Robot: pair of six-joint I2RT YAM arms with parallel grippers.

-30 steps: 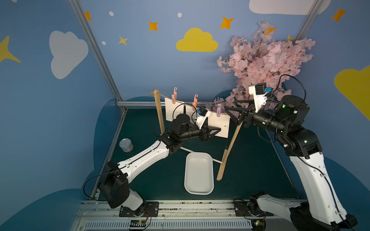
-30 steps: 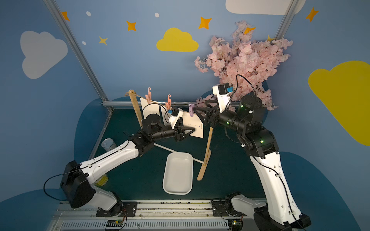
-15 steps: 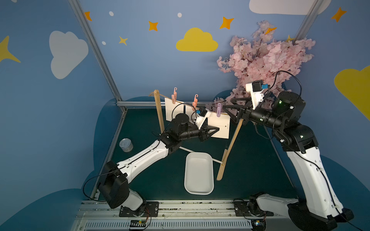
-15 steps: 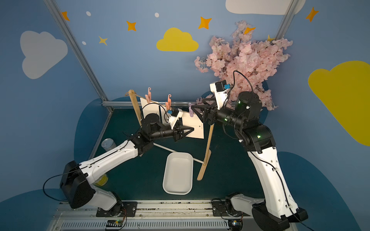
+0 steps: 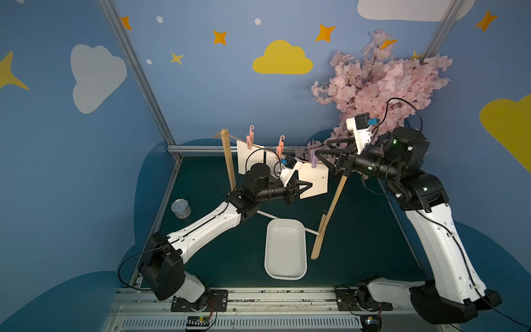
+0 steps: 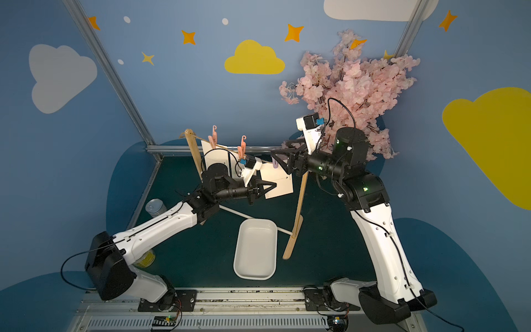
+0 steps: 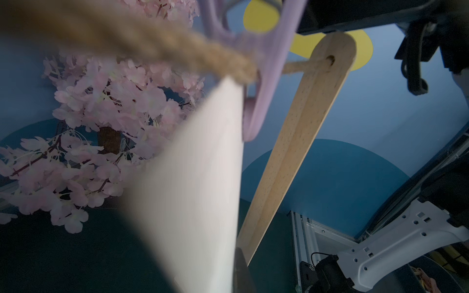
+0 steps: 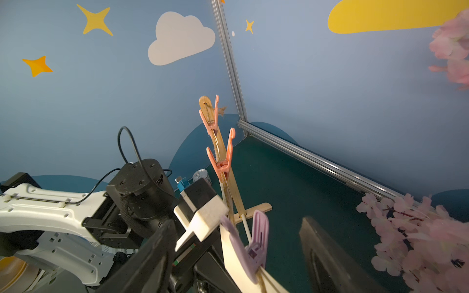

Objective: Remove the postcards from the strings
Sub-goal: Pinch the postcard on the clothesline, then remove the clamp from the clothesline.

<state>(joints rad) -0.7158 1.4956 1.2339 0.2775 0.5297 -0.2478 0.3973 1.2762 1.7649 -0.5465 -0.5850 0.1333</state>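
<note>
A pink blossom branch (image 5: 382, 77) fills the upper right of both top views, its petals close behind the right arm. A tin can (image 5: 181, 207) stands at the left edge of the green floor, and a white tray (image 5: 284, 253) lies at lower centre in front of the wooden stand. The stand has an upright post (image 5: 229, 163) left of centre and a leaning post (image 5: 330, 212) at centre right, with the twine (image 7: 177, 50) strung between their tops. The left arm's wrist and camera cover most of the middle card in both top views, and the leaning post stands just beside the purple clip (image 5: 313, 159). The right gripper (image 5: 320, 151) has its jaws spread wide on either side of that clip; the right wrist view shows no contact. The left gripper (image 5: 308, 186) is pinched tight on the lower left corner of the end postcard (image 5: 316, 179). The postcards (image 5: 242, 155) hang in a row from the twine at centre frame, two under pink clips (image 5: 250, 138) and the end one under the purple clip. The end postcard is white, bears a thin dotted line and a tiny dark mark near its right edge, and hangs askew.
</note>
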